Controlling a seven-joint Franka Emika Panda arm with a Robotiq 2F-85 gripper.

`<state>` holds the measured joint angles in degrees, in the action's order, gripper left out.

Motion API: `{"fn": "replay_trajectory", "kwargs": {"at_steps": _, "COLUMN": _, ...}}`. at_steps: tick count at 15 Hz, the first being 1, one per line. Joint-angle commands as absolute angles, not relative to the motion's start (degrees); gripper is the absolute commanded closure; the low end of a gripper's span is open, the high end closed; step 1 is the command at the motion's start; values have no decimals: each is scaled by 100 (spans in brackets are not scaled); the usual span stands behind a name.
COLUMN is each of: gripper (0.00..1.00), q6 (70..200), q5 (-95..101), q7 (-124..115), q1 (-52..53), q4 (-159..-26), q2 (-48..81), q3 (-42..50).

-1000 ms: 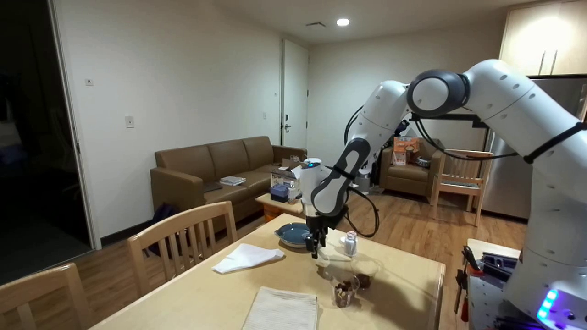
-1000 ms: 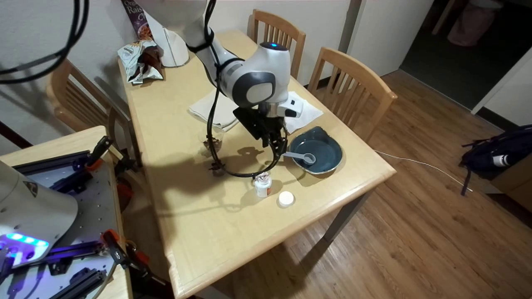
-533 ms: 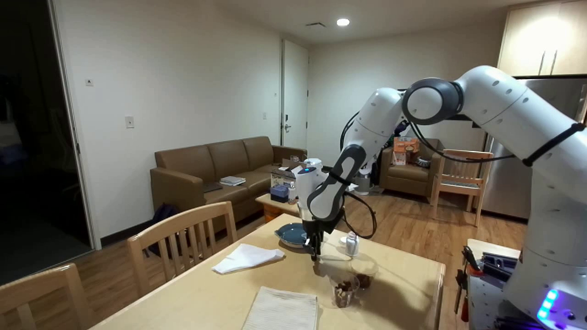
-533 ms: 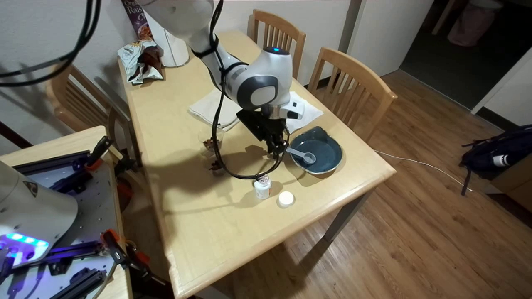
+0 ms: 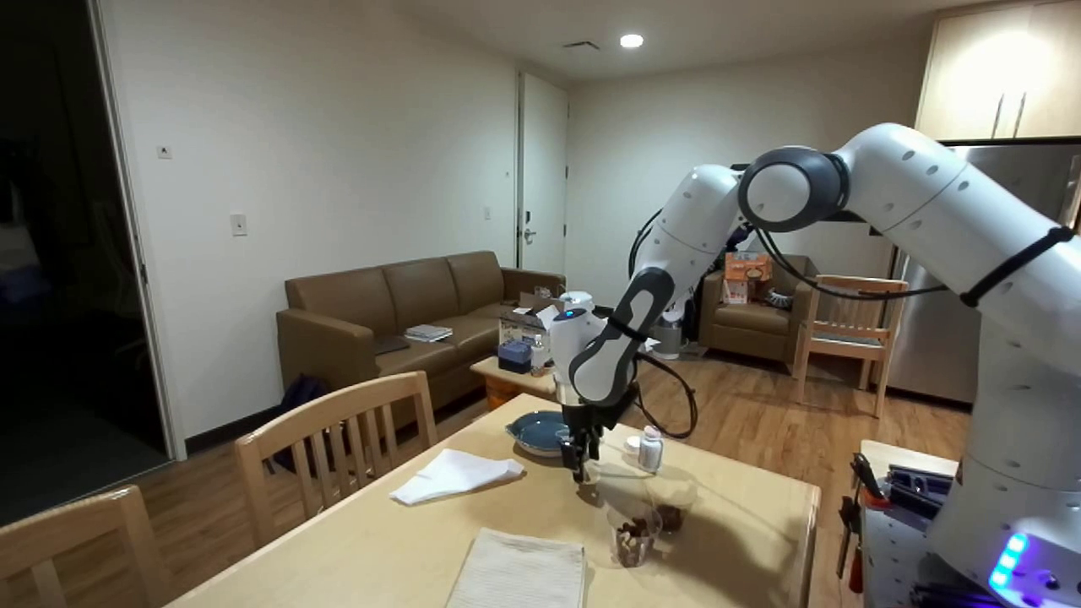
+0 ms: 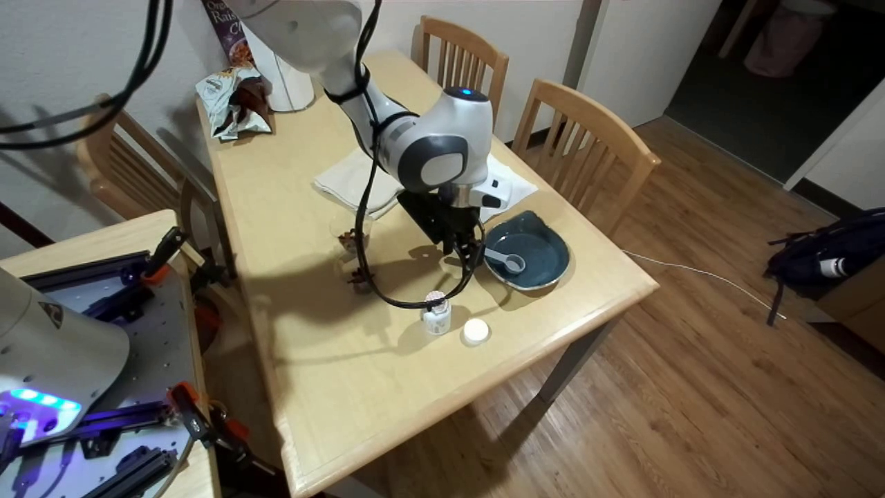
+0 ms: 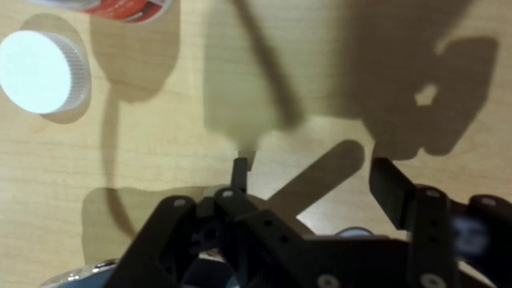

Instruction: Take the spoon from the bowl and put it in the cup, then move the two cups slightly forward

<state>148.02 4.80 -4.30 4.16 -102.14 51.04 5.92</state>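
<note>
The blue-grey bowl (image 6: 543,252) stands near the table's edge; it also shows in an exterior view (image 5: 534,431) and, as a rim (image 7: 82,278), in the wrist view. The pale spoon (image 6: 514,263) rests in it, handle over the rim toward my gripper (image 6: 467,254). My gripper (image 7: 308,176) is open in the wrist view. A pale rounded tip (image 7: 355,231), likely the handle's end, shows between the fingers, near the palm; the rest is hidden. Two clear cups with dark brown bits, one cup (image 5: 633,540) and another cup (image 5: 671,513), stand side by side away from the bowl.
A white bottle (image 6: 437,319) and its white cap (image 6: 476,332) stand close to the gripper and its looping cable. A white napkin (image 5: 460,475) and a folded cloth (image 5: 519,567) lie on the table. Chairs stand along its side.
The arm has come down a little and shifted slightly toward the bowl. The white bottle has shifted slightly near the cable. The spoon, the bowl and the cups have not visibly moved.
</note>
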Motion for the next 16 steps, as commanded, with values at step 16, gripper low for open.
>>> {"fn": "replay_trajectory", "kwargs": {"at_steps": 16, "gripper": 0, "q6": 12999, "q5": 564, "q7": -179, "q1": 435, "q4": -9799, "q2": 4946, "q3": 252}}
